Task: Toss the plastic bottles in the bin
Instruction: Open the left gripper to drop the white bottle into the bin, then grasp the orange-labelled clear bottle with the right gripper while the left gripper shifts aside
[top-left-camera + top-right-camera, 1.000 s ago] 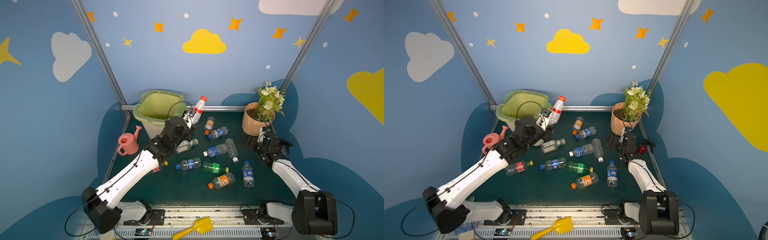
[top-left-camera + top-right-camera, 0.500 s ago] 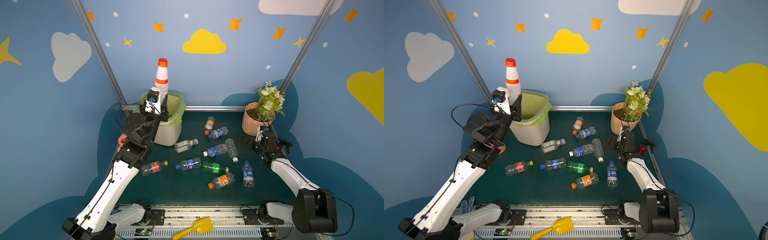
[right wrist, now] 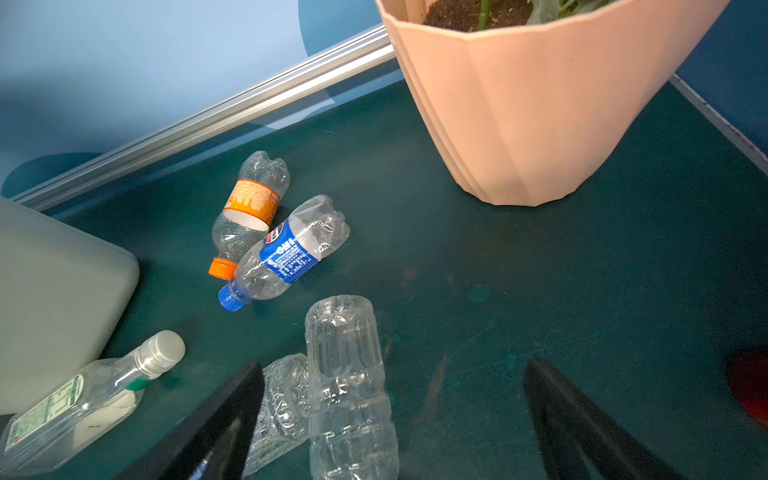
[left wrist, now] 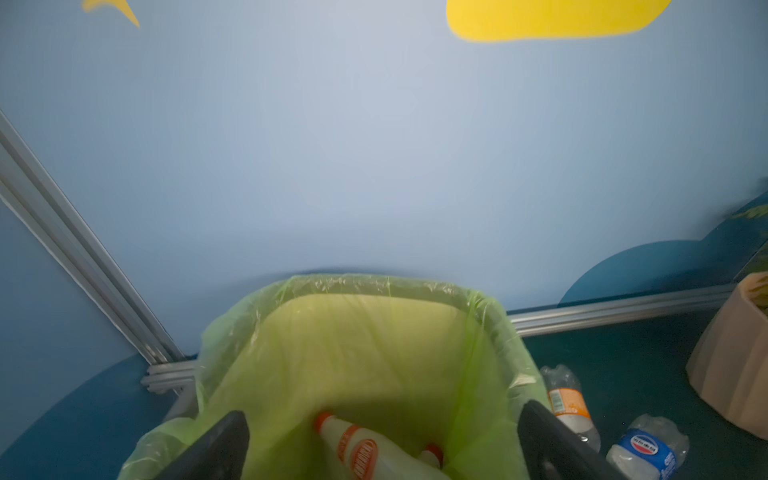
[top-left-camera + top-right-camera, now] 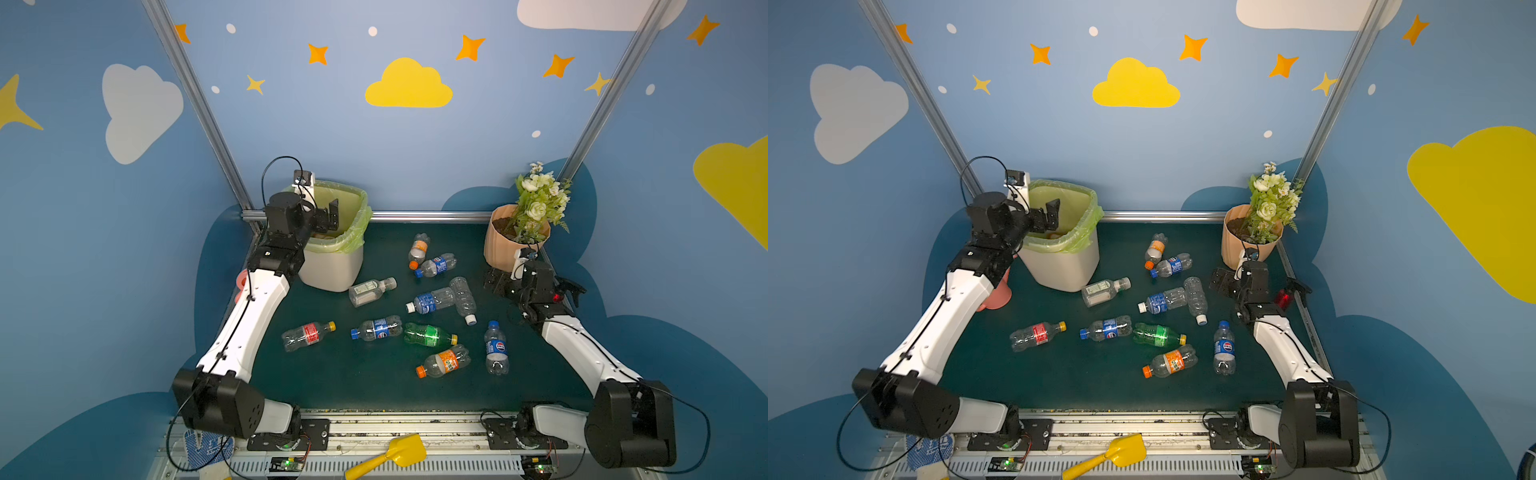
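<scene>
Ten small plastic bottles [image 5: 376, 328], nine clear and one green, lie on their sides on the dark green table [image 5: 332, 386], spread from left of centre to right of centre. Bare table runs along the near edge, in front of the bottles. The white squarish plastic bin lined with a light-green bag [image 5: 332, 272] stands at the far left corner, close to the back rail. The left fingers [image 5: 333, 212] reach over the bin's opening from its left rim, spread wide and empty. Inside the bin lies a white bottle with orange label and cap [image 4: 357, 451]. The right fingers [image 5: 494, 283] are also spread wide with nothing between them. They sit low near the right edge, just in front of the ribbed peach flowerpot [image 5: 505, 251]. An unlabelled clear bottle [image 5: 463, 297] lies just left of them.
</scene>
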Robot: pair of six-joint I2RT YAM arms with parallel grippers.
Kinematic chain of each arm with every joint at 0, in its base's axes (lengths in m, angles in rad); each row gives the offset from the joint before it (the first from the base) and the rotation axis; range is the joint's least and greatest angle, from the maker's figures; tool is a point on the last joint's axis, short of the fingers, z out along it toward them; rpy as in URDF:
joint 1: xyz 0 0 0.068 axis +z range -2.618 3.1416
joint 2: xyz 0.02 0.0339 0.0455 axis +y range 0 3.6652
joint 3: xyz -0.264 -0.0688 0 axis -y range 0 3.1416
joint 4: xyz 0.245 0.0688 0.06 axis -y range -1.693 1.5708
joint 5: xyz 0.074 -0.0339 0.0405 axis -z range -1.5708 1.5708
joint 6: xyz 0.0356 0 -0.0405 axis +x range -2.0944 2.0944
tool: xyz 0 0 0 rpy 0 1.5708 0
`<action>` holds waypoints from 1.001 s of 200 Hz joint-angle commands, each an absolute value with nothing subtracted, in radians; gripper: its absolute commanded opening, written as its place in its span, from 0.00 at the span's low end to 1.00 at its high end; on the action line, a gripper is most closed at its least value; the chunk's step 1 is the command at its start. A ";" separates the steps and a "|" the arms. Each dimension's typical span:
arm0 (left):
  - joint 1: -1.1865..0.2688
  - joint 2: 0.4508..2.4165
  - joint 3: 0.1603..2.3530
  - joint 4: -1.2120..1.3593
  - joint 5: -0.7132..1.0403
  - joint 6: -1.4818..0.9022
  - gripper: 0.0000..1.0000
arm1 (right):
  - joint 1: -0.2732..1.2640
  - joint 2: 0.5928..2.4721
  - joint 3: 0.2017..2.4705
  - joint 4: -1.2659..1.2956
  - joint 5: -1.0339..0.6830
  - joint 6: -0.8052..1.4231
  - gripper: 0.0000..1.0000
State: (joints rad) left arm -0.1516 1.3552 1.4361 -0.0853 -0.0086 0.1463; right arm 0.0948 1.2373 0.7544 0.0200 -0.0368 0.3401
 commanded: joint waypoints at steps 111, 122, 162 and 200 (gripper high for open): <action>-0.164 0.872 1.040 0.029 -0.150 0.079 1.00 | 0.184 1.481 1.108 -0.111 -0.083 0.382 0.95; -0.163 0.840 1.009 0.012 -0.190 0.050 1.00 | 0.201 1.518 1.152 -0.129 -0.085 0.389 0.95; -0.155 0.754 0.889 -0.030 -0.307 -0.026 1.00 | 0.274 1.682 1.326 -0.193 -0.110 0.414 0.95; -0.134 0.707 0.795 -0.091 -0.372 -0.147 1.00 | 0.341 1.895 1.580 -0.379 -0.133 0.394 0.95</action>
